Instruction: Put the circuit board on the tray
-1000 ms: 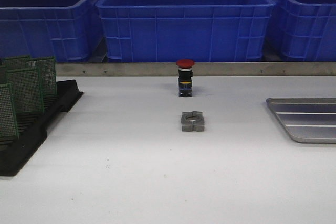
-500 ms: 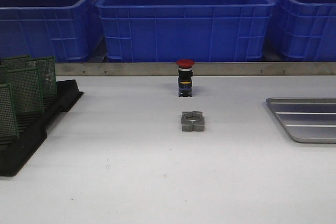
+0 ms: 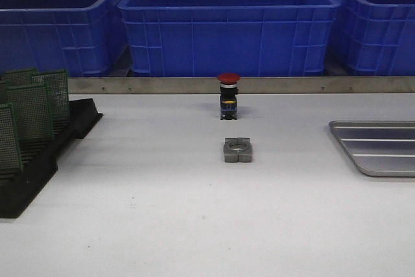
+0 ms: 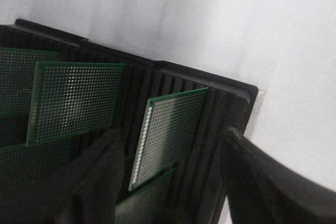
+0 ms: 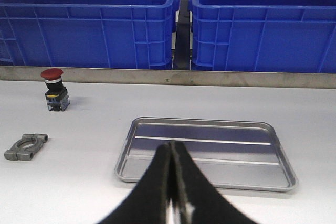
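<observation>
Several green perforated circuit boards [image 3: 39, 102] stand upright in a black slotted rack [image 3: 48, 160] at the table's left. In the left wrist view my left gripper [image 4: 170, 137] is open above the rack [image 4: 220, 103], its fingers on either side of one tilted circuit board [image 4: 168, 132] and not touching it. The silver-grey ridged tray [image 3: 379, 147] lies empty at the right edge. In the right wrist view my right gripper [image 5: 172, 150] is shut and empty, just in front of the tray [image 5: 205, 153]. Neither gripper shows in the front view.
A red-capped push button [image 3: 228, 95] stands mid-table, with a grey metal clamp block [image 3: 237, 150] in front of it. Blue plastic bins [image 3: 227, 24] line the back behind a metal rail [image 3: 292, 85]. The button [image 5: 54, 88] and clamp [image 5: 25, 147] also show in the right wrist view.
</observation>
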Robot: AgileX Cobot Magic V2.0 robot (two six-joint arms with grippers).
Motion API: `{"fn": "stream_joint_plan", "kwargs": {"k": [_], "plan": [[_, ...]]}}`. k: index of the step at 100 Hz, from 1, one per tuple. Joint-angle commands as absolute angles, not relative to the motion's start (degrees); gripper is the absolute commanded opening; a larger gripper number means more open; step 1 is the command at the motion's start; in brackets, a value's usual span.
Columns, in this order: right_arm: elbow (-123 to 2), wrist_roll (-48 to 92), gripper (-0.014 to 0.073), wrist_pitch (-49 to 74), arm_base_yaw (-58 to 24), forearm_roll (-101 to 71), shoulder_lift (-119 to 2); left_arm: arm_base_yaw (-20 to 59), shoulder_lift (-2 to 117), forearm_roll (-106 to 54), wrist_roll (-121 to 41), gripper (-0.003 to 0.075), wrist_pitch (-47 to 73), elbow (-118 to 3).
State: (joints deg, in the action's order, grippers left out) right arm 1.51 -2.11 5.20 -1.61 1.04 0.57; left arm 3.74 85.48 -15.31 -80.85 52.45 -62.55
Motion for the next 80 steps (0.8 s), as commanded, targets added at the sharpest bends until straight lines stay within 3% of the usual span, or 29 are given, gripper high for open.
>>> {"fn": "stream_joint_plan", "kwargs": {"k": [1, 29, 39, 56, 80], "plan": [[0.82, -1.85, -0.0113, 1.14, -1.26, 1.50, 2.09, 4.09, 86.69, -17.26, -82.10, 0.0386, 51.85, -66.06], [0.82, -1.85, -0.0113, 1.14, -1.26, 1.50, 2.09, 4.09, 95.13, -17.36, -82.11, 0.0379, 55.54, -69.33], [0.82, -1.85, -0.0113, 1.14, -1.26, 1.50, 2.09, 4.09, 96.34, -17.45, -82.11, 0.0278, 57.96, -70.18], [0.82, -1.85, -0.0113, 1.14, -1.26, 1.50, 2.09, 4.09, 96.75, -17.45, -82.11, -0.0022, 59.23, -72.07], [0.82, -1.85, -0.0113, 1.14, -1.26, 1.50, 2.09, 4.09, 96.75, -17.45, -82.11, -0.0020, 61.17, -73.61]]}}
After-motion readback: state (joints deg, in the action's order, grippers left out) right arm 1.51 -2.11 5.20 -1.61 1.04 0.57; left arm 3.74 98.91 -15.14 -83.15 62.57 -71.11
